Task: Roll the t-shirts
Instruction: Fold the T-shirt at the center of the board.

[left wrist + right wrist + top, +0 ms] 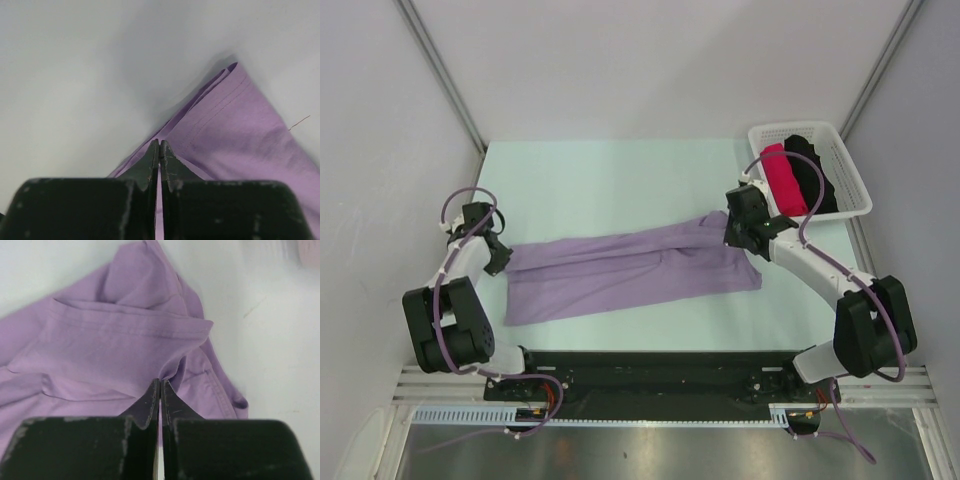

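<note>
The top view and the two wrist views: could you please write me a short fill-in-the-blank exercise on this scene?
1. The jaws of the left gripper and the right gripper are both ____ on opposite ends of the t-shirt.
2. The white basket sits at the far ____ corner of the table.
3. Beside the red roll in the basket lies a ____ cloth.

Missing words: shut; right; black.

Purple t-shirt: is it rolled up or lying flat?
Lying flat, not rolled: the purple t-shirt stretches in a long band across the table.
</note>
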`<state>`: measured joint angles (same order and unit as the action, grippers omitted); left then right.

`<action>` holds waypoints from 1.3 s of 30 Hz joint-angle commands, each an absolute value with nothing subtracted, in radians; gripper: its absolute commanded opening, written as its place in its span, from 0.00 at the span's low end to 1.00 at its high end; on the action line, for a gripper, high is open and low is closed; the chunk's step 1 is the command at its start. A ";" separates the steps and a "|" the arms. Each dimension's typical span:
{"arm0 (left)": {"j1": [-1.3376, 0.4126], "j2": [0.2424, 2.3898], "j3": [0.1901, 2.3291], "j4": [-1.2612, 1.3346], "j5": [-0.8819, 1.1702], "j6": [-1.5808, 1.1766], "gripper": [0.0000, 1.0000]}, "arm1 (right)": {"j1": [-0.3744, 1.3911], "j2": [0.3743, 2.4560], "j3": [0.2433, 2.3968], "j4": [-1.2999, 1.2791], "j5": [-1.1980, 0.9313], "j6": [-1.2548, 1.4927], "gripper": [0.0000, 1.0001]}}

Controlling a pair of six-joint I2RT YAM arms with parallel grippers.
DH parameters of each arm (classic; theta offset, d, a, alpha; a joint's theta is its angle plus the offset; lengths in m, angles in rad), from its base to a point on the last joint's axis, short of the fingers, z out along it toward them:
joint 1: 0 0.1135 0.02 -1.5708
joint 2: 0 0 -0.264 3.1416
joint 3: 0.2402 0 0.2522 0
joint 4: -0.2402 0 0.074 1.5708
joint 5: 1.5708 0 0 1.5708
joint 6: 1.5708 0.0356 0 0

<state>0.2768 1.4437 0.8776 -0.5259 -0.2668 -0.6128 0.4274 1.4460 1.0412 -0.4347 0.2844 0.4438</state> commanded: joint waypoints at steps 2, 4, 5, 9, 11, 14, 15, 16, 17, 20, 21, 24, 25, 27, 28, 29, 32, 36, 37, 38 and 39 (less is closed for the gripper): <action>0.287 1.378 0.848 -0.509 -0.264 -0.630 0.23 | 0.413 1.404 0.971 -0.410 0.264 0.471 0.03; 0.287 1.339 0.841 -0.496 -0.236 -0.620 0.58 | 0.416 1.379 0.968 -0.408 0.259 0.463 0.27; 0.287 1.322 0.841 -0.494 -0.230 -0.615 0.67 | 0.420 1.368 0.969 -0.402 0.249 0.451 0.35; 0.275 1.243 0.827 -0.450 -0.138 -0.598 0.70 | 0.449 1.342 0.986 -0.356 0.235 0.428 0.55; 0.241 1.233 0.822 -0.434 -0.109 -0.582 0.69 | 0.479 1.380 1.021 -0.330 0.259 0.416 0.58; 0.154 1.238 0.834 -0.439 -0.090 -0.565 0.69 | 0.505 1.465 1.066 -0.278 0.279 0.381 0.56; 0.131 1.239 0.834 -0.439 -0.092 -0.561 0.69 | 0.509 1.497 1.109 -0.270 0.285 0.367 0.55; 0.109 1.241 0.834 -0.434 -0.080 -0.558 0.69 | 0.512 1.523 1.133 -0.270 0.296 0.362 0.55; 0.074 1.243 0.839 -0.433 -0.072 -0.548 0.69 | 0.524 1.586 1.156 -0.270 0.301 0.356 0.55; 0.028 1.259 0.847 -0.431 -0.034 -0.534 0.68 | 0.549 1.694 1.241 -0.256 0.324 0.318 0.55; 0.019 1.261 0.848 -0.434 -0.028 -0.531 0.68 | 0.561 1.718 1.261 -0.250 0.327 0.307 0.56; 0.011 1.261 0.845 -0.426 -0.009 -0.529 0.68 | 0.577 1.816 1.330 -0.244 0.319 0.285 0.59; -0.018 1.261 0.844 -0.425 -0.009 -0.529 0.68 | 0.581 1.836 1.366 -0.261 0.316 0.287 0.58; -0.023 1.261 0.842 -0.428 0.025 -0.525 0.68 | 0.589 1.886 1.393 -0.276 0.316 0.287 0.59; -0.025 1.259 0.844 -0.429 0.029 -0.523 0.68 | 0.600 1.900 1.403 -0.282 0.325 0.288 0.59; -0.028 1.258 0.838 -0.426 0.034 -0.522 0.68 | 0.606 1.917 1.423 -0.288 0.330 0.290 0.60; -0.032 1.255 0.830 -0.419 0.052 -0.522 0.68 | 0.629 1.985 1.472 -0.314 0.363 0.290 0.61; -0.034 1.258 0.827 -0.419 0.060 -0.511 0.68 | 0.658 2.057 1.543 -0.388 0.466 0.290 0.52; -0.034 1.256 0.825 -0.417 0.063 -0.509 0.68 | 0.661 2.075 1.554 -0.418 0.495 0.290 0.49; -0.034 1.255 0.824 -0.417 0.064 -0.509 0.68 | 0.669 2.080 1.566 -0.428 0.505 0.293 0.46; -0.034 1.255 0.822 -0.416 0.069 -0.509 0.68 | 0.672 2.082 1.568 -0.436 0.511 0.290 0.45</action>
<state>-0.0265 1.2644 0.8303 -0.4423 0.0387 -0.5373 0.6506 2.0586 1.5040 -0.3618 0.3992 0.2955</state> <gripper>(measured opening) 0.681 0.484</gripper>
